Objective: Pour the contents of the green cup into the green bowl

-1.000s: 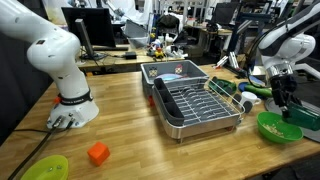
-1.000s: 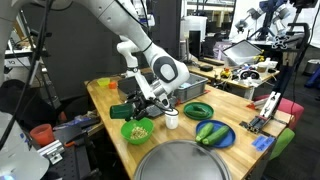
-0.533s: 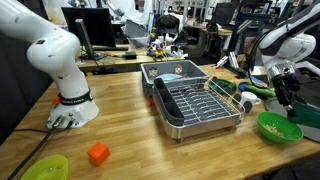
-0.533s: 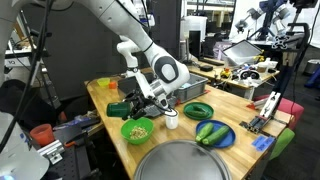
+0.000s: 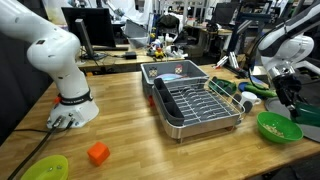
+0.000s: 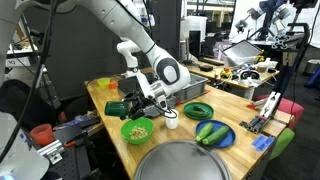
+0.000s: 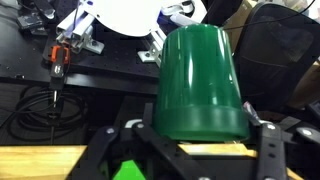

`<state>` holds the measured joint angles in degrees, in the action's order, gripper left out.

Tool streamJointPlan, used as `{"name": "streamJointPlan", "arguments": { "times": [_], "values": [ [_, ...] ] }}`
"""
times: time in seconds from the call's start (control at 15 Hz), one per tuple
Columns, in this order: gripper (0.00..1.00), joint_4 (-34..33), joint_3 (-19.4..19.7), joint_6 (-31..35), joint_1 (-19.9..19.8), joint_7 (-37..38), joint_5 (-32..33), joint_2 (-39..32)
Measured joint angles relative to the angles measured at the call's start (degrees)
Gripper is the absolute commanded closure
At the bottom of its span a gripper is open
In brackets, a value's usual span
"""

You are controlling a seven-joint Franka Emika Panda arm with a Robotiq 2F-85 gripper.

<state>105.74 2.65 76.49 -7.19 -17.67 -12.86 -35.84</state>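
Green cup [image 7: 200,70], dark plastic, is clamped in your gripper [image 7: 192,140]. The fingers [image 7: 268,150] press on opposite sides of its wall, so the tool is closed around the cup. In an exterior view the green cup [image 6: 120,108] hangs in the air tipped over on its side, above the green bowl [image 6: 126,128] and toward the bowl's table-edge side, not touching it. In the wrist view a lime sliver of the bowl shows below the cup; you cannot tell from there which end is the mouth.

Yellowish bits lie in the bowl. It sits on the wooden table [image 5: 130,130] close to the edge in both exterior views, with little room on that side. A small white cup [image 6: 172,120] stands just beside the bowl, on the side away from the edge. In an exterior view the green bowl [image 5: 265,130] is well apart from the metal dish rack [image 5: 190,122], with bare wood between them.
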Motion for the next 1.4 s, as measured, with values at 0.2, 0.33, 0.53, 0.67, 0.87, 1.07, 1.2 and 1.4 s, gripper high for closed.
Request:
{"name": "streamJointPlan", "arguments": {
  "times": [0.2,0.33,0.53,0.67,0.87,1.07,1.2,1.4],
  "values": [
    [0.48,-0.88,0.04,-0.95,-0.04,1.31,0.00,-0.72],
    [0.48,-1.28,0.04,-1.75,-0.05,1.82,0.00,-0.95],
    [0.48,-1.84,0.04,-2.97,-0.04,2.27,0.00,-1.10],
    [0.48,-2.12,0.04,-3.82,-0.04,2.29,0.00,-1.26],
    [0.48,-2.63,0.02,-5.18,-0.04,2.29,-0.01,-1.81],
    [0.48,-3.33,-0.08,-6.33,-0.04,2.29,-0.03,-2.74],
    [0.48,-3.88,-0.13,-6.82,-0.04,2.29,-0.05,-3.19],
    [0.48,-4.95,-0.14,-6.92,-0.04,2.29,-0.11,-3.71]
  ]
}}
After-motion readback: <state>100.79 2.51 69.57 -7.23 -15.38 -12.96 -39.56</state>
